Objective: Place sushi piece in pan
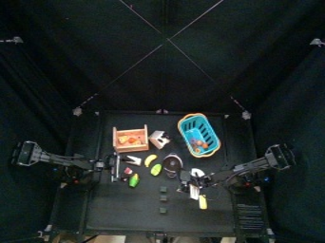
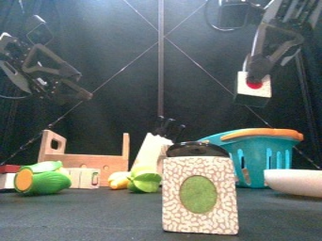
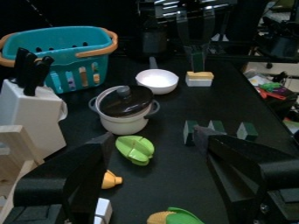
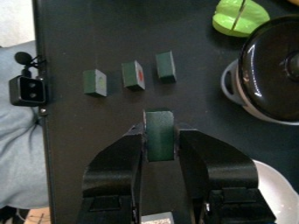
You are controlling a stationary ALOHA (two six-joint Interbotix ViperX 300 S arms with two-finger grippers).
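Two arms hang over the worktop, and only the right one is carrying anything. The right tool (image 4: 158, 133) is clamped on a sushi piece (image 4: 158, 121), a green-wrapped block pinched between both jaws. In the front view the piece (image 2: 255, 85) hangs high, well clear of the worktop (image 4: 82, 39). The pan (image 4: 274, 66) stands off to one side of the held piece rather than under it, round and black, with a green toy vegetable (image 4: 242, 15) just beyond it. Three more sushi blocks (image 4: 132, 74) stand in a short row on the worktop ahead of the right tool.

The left tool (image 3: 152, 175) is raised on its own side with its jaws spread wide and nothing between them. From there the pan (image 3: 124, 107) sits between a white bowl (image 3: 158, 81) and a green vegetable, with the blue basket (image 3: 65, 52) behind.
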